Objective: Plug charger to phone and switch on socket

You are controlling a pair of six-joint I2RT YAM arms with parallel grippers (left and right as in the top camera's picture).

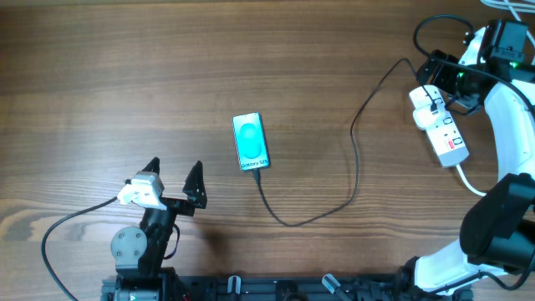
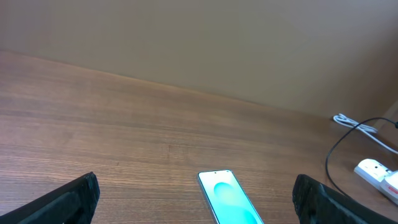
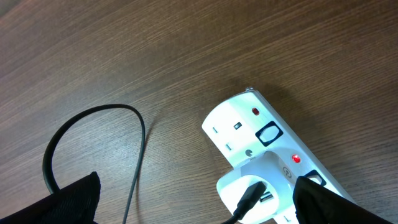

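With our right pincer [image 3: 196,202] wide above the socket [image 3: 239,121], we should press one finger [image 3: 323,200] gently, straight down, on the switch [image 3: 313,178] beside the white plug [image 3: 239,183].

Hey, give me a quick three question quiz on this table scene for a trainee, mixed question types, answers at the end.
1. True or false: the left claw is gripping the phone.
2. Where is the charger's white plug? A) in the socket B) loose beside the phone C) held in the right claw
3. Which claw hovers nearer the socket?
Key: 1 false, it stands open and apart from the phone. 2 A. 3 the right claw.
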